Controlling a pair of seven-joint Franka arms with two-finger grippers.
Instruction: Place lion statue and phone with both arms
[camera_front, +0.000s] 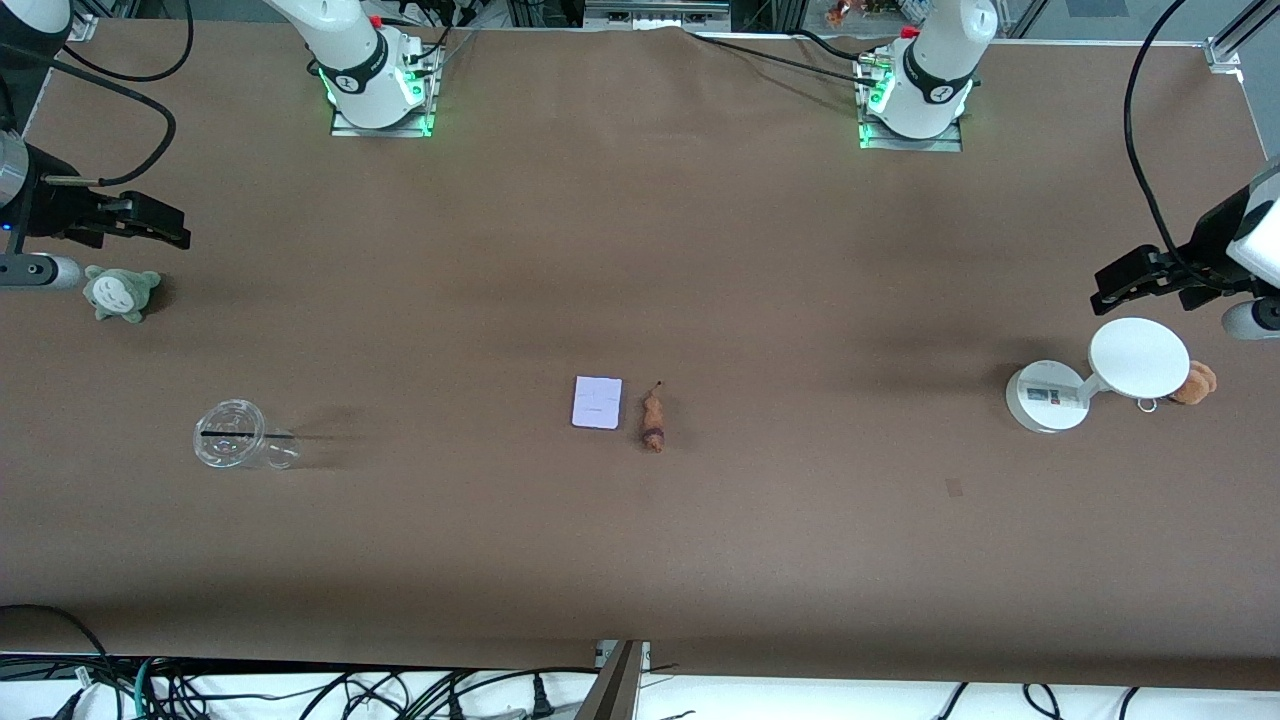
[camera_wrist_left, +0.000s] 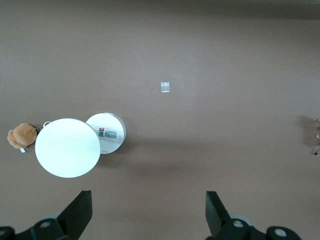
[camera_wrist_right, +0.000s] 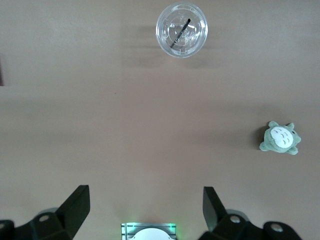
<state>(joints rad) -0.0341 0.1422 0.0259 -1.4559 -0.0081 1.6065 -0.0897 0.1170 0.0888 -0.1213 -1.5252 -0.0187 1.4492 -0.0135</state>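
From the front you see the phone (camera_front: 597, 402) flat at mid-table, the lion statue (camera_front: 653, 418) just beside it toward the left arm's end; your left gripper (camera_wrist_left: 149, 216) hangs wide open near the white disc stand (camera_wrist_left: 67, 147), and your right gripper (camera_wrist_right: 146, 212) is equally wide open, empty.

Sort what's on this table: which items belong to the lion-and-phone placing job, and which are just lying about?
Job items:
lion statue, mid-table
phone, lying flat beside it

Lying about:
grey-green plush toy, right arm's end
clear cup with a dark straw
white disc stand, left arm's end
brown plush bear beside the stand
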